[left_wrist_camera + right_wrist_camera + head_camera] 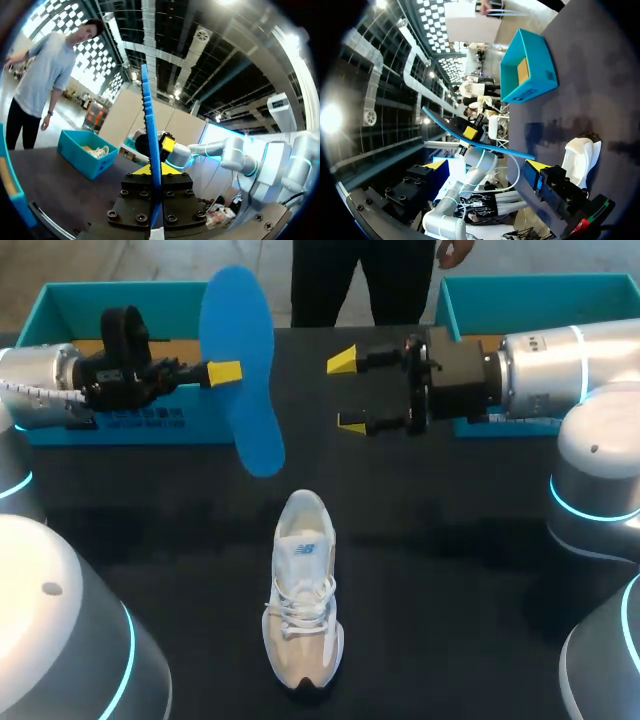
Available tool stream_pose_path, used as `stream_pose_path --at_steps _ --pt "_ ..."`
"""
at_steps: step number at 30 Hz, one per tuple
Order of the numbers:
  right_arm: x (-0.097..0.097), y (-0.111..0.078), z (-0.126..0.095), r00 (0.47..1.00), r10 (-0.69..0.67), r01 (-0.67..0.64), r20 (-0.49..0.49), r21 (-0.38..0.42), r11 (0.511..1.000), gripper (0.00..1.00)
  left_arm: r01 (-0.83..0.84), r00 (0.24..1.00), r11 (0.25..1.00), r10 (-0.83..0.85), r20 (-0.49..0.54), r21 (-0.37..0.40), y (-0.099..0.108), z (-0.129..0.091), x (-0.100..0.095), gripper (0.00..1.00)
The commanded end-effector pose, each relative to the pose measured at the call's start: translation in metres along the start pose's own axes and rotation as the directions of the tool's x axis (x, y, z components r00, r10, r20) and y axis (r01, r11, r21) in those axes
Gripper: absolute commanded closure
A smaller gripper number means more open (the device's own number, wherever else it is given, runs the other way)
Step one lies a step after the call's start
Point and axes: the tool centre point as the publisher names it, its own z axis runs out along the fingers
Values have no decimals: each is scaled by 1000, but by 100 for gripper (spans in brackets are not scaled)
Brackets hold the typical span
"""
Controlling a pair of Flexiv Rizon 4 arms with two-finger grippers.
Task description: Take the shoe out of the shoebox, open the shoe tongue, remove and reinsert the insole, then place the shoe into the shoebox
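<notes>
Head view: left end effector clamps the blue insole, right end effector spread open beside it.

Illegible print on shoebox

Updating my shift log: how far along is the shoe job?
Done: the shoe stands on the table, unboxed, and its blue insole is out. In hand: the left gripper holds the insole aloft, the right gripper open beside it. Left: reinserting the insole, then boxing the shoe.
</notes>
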Motion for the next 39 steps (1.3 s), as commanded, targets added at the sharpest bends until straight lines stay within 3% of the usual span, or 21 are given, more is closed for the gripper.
stream_pose_path --at_steps 1,9,15,22,28,39 --pt "0 0 3 1000 1 -1 1 -3 1000 0 -885 458 448 887 64 126 5 -4 1 100" --pt "0 0 3 1000 1 -1 1 -3 1000 0 -970 204 197 978 33 144 16 -12 -14 100" --pt "0 0 3 1000 1 -1 1 -3 1000 0 -983 22 19 1000 14 183 11 -10 -24 100" --pt "0 0 3 1000 1 -1 1 -3 1000 0 -924 -298 -301 953 49 237 8 0 -36 100" --pt "0 0 3 1000 1 -1 1 -3 1000 0 -872 -419 -418 906 55 255 10 3 -52 100" --pt "0 0 3 1000 1 -1 1 -3 1000 0 -819 -521 -512 853 39 260 16 6 -67 100"
